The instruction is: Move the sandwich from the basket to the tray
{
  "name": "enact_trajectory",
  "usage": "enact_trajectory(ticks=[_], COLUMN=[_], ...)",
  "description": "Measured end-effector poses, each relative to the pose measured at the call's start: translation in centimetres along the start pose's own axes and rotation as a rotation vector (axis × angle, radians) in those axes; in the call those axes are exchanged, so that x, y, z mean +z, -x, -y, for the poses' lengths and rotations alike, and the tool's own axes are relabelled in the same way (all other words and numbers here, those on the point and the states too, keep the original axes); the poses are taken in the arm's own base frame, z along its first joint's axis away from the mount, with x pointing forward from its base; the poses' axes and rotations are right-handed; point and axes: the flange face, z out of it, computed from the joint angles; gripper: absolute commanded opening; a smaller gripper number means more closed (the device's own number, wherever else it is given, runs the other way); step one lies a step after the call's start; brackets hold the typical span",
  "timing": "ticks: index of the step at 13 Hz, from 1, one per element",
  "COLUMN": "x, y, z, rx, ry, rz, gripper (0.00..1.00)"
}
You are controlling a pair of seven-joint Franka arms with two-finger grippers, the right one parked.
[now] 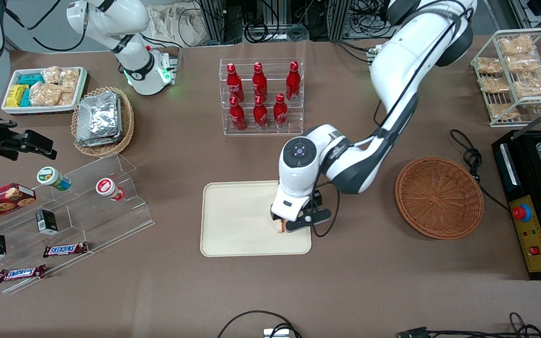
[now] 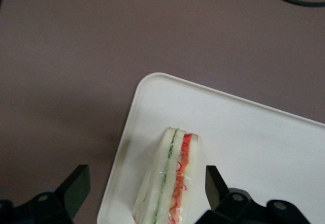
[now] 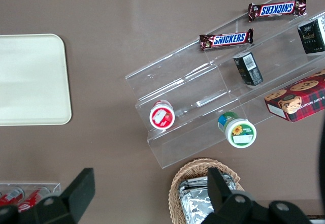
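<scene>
The sandwich (image 2: 170, 183), a wrapped white wedge with green and orange-red filling stripes, lies on the cream tray (image 2: 254, 148) near its corner. My gripper (image 2: 146, 178) is open and above it, with a wide gap on one side and a narrow one on the other, neither finger touching. In the front view the gripper (image 1: 285, 226) hangs well above the tray (image 1: 237, 220) at the edge toward the working arm's end, and only a sliver of the sandwich (image 1: 280, 228) shows beneath it. The reddish-brown basket (image 1: 439, 197) sits empty farther toward that end.
A clear rack of red bottles (image 1: 261, 96) stands farther from the front camera than the tray. A stepped acrylic shelf (image 1: 73, 206) with snacks and a tan basket of foil packs (image 1: 103, 121) lie toward the parked arm's end. A black appliance (image 1: 533, 202) and a cable (image 1: 470, 157) flank the reddish-brown basket.
</scene>
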Motion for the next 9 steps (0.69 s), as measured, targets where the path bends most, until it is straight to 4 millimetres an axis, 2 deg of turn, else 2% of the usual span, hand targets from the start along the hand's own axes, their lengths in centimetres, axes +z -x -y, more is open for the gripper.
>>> enact_trajectory(ticks=[2, 6, 9], x=[-3.0, -8.4, -11.7], y=[-2.3, -8.8, -12.1], z=[2.1, 8.5, 13.1], rx=[-0.043, -0.135, -0.112], ry=[-0.044, -0.08, -0.079], rz=[-0.034, -0.067, -0.019], gripper=[1.0, 1.0, 1.0])
